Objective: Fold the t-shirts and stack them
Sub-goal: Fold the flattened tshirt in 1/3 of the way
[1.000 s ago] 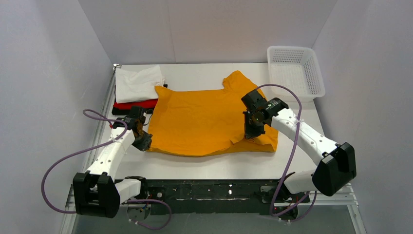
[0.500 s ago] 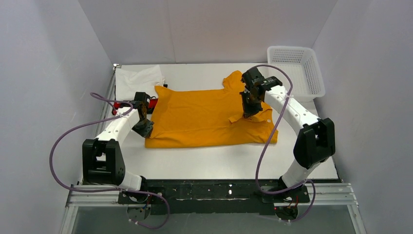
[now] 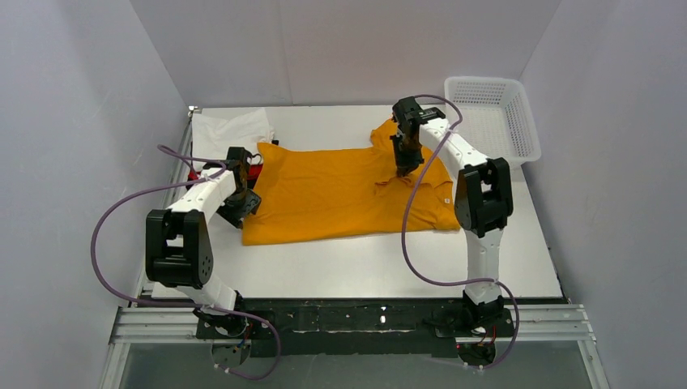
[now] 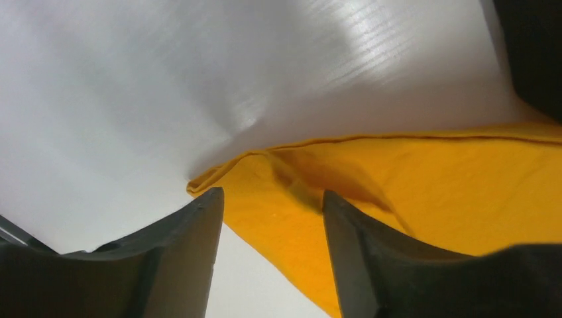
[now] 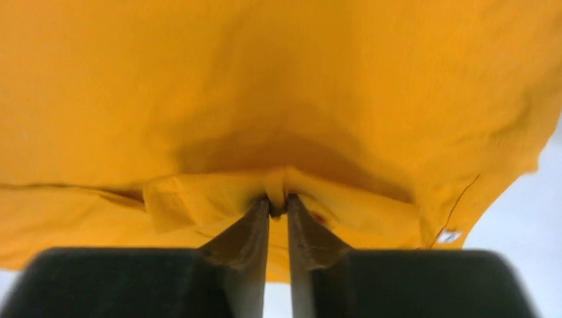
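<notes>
The mustard-orange t-shirt point(image 3: 324, 194) lies folded across the middle of the table, collar to the right. My left gripper point(image 3: 241, 207) hovers at its left edge. In the left wrist view that gripper point(image 4: 272, 195) is open, with the cloth's corner point(image 4: 219, 175) lying loose on the table beneath the fingers. My right gripper point(image 3: 403, 172) points down near the collar. Its fingertips point(image 5: 278, 202) pinch a small fold of the orange cloth point(image 5: 265, 79). A folded white t-shirt point(image 3: 229, 130) sits at the back left on a red one point(image 3: 254, 171).
A white lattice basket point(image 3: 490, 117) stands at the back right corner. A small white label point(image 5: 449, 235) shows at the shirt's edge in the right wrist view. The left arm's cable loops over the table's left rim point(image 3: 174, 174). Grey walls close in on three sides.
Both arms swung toward the back of the table, carrying the shirt's near edge with them and shortening it. The left gripper opened and let go of the cloth.
</notes>
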